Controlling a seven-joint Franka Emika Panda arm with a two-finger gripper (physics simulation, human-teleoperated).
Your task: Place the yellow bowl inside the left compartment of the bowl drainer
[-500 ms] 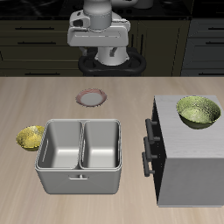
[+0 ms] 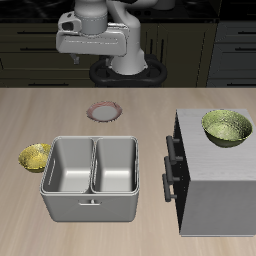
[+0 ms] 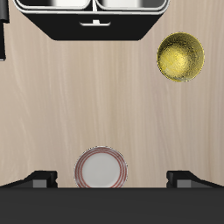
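Note:
The yellow bowl [image 2: 35, 157] [image 3: 180, 57] is small, golden and speckled. It stands on the table beside the bowl drainer [image 2: 92, 205] [image 3: 96, 31], just outside the wall of the left compartment [image 2: 72, 166]. The drainer is a grey metal tub with two wells, and both look empty. My gripper [image 2: 98, 55] [image 3: 112, 179] hangs high over the back of the table, well behind the drainer and far from the bowl. Its fingers are spread wide with nothing between them.
A small round pink-rimmed dish [image 2: 105, 110] [image 3: 101, 168] lies on the table behind the drainer, roughly below the gripper. A big grey box [image 2: 215, 190] with dark handles stands beside the drainer's other end. A larger greenish-yellow bowl [image 2: 227, 128] sits on its top.
The gripper has shifted sideways toward the yellow bowl's side of the table and turned a little. The bowls, the dish and the drainer have not moved.

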